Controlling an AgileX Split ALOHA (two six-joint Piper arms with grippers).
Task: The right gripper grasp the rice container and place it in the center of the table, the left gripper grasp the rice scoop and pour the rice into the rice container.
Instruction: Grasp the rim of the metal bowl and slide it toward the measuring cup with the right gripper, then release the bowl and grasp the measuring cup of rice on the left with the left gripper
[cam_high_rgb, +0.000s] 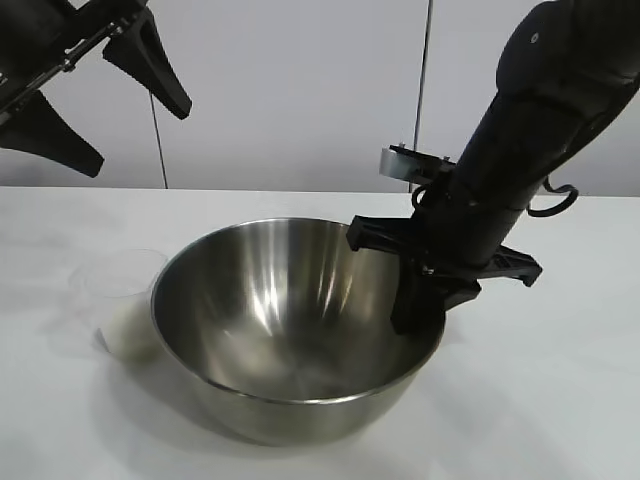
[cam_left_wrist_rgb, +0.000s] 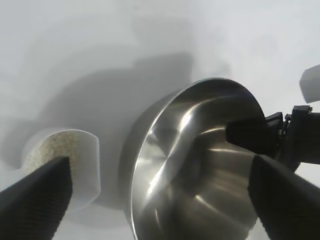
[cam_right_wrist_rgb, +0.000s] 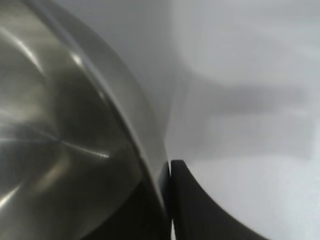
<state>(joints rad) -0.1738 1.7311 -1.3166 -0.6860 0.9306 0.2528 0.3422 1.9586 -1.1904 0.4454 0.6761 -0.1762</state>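
Ok, right gripper (cam_high_rgb: 425, 300) straddles bowl (cam_high_rgb: 290, 320) rim, fingers either side; grip state unclear. Cup (cam_high_rgb: 120, 305) w/ rice beside bowl's left side. Risk: bowl tips/slides if arm lifts before fully letting go.

We see the left black two-pronged hand (cam_high_rgb: 95, 105) raised high at the exterior view's upper left, prongs spread wide, holding nothing. The right bulky black arm slants steeply down; its tapering black hand (cam_high_rgb: 425, 300) straddles a rim, one prong each side.
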